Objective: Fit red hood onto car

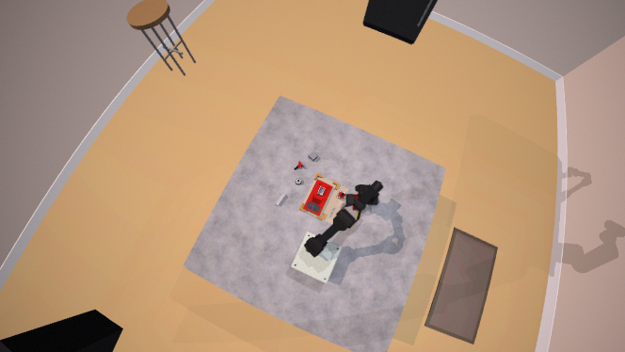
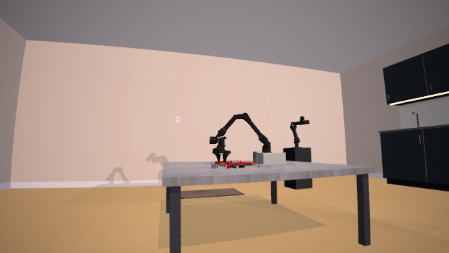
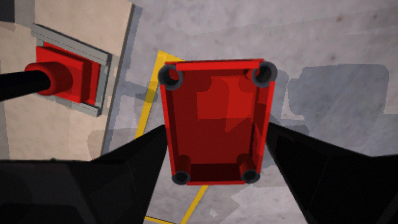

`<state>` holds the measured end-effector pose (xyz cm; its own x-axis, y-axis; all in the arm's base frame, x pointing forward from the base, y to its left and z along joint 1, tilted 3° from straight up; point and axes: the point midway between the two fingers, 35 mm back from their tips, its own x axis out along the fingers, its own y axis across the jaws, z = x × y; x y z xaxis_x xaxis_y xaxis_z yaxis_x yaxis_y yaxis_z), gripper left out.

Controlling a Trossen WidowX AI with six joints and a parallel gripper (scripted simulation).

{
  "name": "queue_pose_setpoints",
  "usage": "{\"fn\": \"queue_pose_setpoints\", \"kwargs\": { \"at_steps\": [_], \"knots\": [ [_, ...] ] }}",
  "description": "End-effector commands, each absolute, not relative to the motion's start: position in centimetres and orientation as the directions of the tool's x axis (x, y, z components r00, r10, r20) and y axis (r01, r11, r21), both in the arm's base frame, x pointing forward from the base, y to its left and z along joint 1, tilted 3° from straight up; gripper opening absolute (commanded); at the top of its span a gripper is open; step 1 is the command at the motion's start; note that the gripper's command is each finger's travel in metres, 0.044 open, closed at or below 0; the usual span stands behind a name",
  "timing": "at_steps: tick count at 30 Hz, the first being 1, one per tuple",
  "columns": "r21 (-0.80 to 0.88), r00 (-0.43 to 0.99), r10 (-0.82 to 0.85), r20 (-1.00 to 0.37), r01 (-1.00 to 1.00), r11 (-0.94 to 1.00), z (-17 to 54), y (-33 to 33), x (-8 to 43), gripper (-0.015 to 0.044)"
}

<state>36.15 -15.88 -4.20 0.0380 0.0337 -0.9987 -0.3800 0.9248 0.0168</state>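
Wrist view gives us the only clear reading of the grasp: the gripper [image 3: 216, 142] has its two dark fingers pressed against the long sides of the red hood [image 3: 215, 120], one on each flank, so it is closed on the hood at a fairly wide spread. We see the hood with a dark-ringed hole in each of its four corner bosses. It lies over the grey table [image 3: 325, 45], crossing a yellow line [image 3: 145, 112] marked there. We cannot tell from this view whether the hood is lifted or resting on the surface. To its left we note a red block in a grey frame [image 3: 75, 75] on a tan plate, with a dark rod projecting from it.

Top view does not show the grip at all; the arm [image 1: 345, 216] covers the hood. It does show what the wrist camera misses: the chassis [image 1: 317, 200] in its orange-cornered jig [image 1: 325, 179], just beside the arm's wrist, and several small loose parts [image 1: 297, 181] scattered on the table beyond the jig.

Exterior view places the gripper [image 2: 221, 157] pointing straight down, low over the table edge region near the red assembly [image 2: 233, 164]; detail there is too small for us to read.
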Motion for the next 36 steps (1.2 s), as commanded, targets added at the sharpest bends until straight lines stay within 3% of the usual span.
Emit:
{"fn": "queue_pose_setpoints", "kwargs": {
  "at_steps": [1, 9, 36],
  "knots": [
    [0.017, 0.038, 0.034, -0.999, -0.380, 0.925, -4.1, -15.9, 36.1, 0.0196],
    [0.017, 0.038, 0.034, -0.999, -0.380, 0.925, -2.4, -16.0, 36.1, 0.0000],
    [0.024, 0.032, 0.036, -0.999, -0.316, 0.949, 3.2, -16.2, 35.8, 0.0000]
  ]
}}
